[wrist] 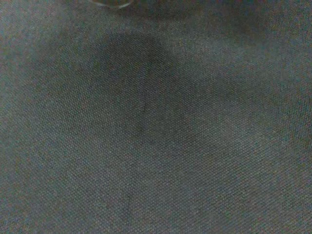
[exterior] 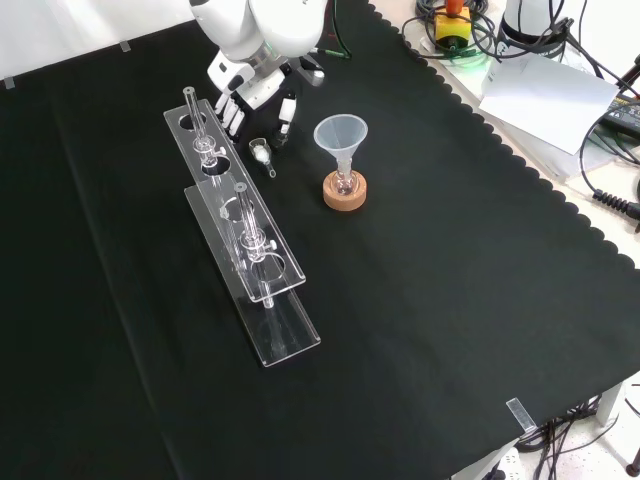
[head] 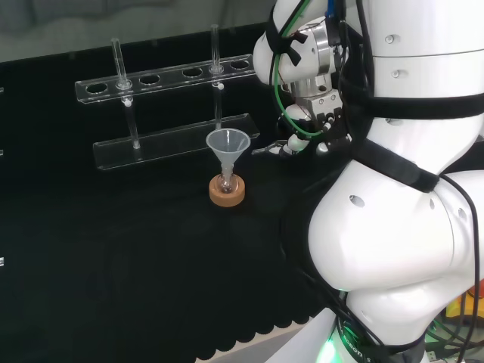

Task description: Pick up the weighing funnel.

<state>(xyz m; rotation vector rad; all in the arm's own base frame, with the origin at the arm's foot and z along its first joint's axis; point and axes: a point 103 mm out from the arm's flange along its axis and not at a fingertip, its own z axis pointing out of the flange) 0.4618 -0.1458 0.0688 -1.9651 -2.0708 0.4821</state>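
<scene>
**ENTRY: weighing funnel (exterior: 262,155)**

**Desc.:** small clear pc., laid flat on the black cloth (exterior: 420,330); not lifted.

**Loc.:** just beyond the fingertips of the hand (exterior: 252,88), below the gap btw. the grouped fingers (exterior: 232,112) and the digit set apart (thumb, as judged). No contact is seen in the front view.

**Hand:** held low over the cloth, digits fairly straight, spread and pointed down. Nothing is gripped; it is open and empty.

**Step (est.):** approach / pre-grasp. Grasp not yet made, lift not begun.

**Next move (est.):**
- Hand to be lowered the last bit and centred over the pc., w/ fingers on one side of the body and thumb on the other.
- Digits to be closed across the short axis, then raised.
- The pinch must be made close to the cloth, as the pc. lies low.
- The pc. could be rolled or pushed off if one side is touched first.

**Axis:** the long axis lies flat on the cloth. In the front view the wider body end is seen nearer the hand and the short stem end farther from it, slanted toward the thumb side. The stem is thus judged to point away from the palm. Which way the mouth faces can't be told.

**Nearby:**
- Funnel (exterior: 341,135) in a flask on a cork ring (exterior: 344,193), on the thumb side, apart from the hand.
- Clear tube rack (exterior: 245,240) on the finger side, close by the fingertips.
</scene>
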